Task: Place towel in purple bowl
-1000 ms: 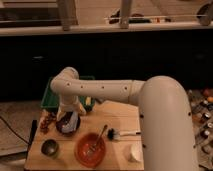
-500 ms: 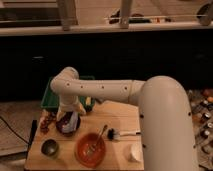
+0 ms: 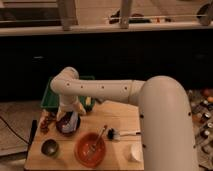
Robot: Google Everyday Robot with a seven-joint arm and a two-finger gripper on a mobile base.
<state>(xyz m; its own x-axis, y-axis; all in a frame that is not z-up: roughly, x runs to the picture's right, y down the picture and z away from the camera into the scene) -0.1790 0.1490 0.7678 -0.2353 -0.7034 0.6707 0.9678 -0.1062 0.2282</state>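
The purple bowl (image 3: 66, 128) sits at the left of the wooden table (image 3: 120, 115). A pale towel (image 3: 70, 120) lies in the bowl, bunched under the arm's end. My gripper (image 3: 67, 116) reaches down from the white arm right over the bowl, at the towel. The gripper's two open fingers show below the arm's wrist.
A green bin (image 3: 52, 97) stands behind the bowl. An orange bowl (image 3: 90, 148) with a utensil, a small dark bowl (image 3: 49, 147), a dish brush (image 3: 120, 134) and a white cup (image 3: 134, 152) lie on the front of the table. A dark tool (image 3: 33, 131) lies at the left edge.
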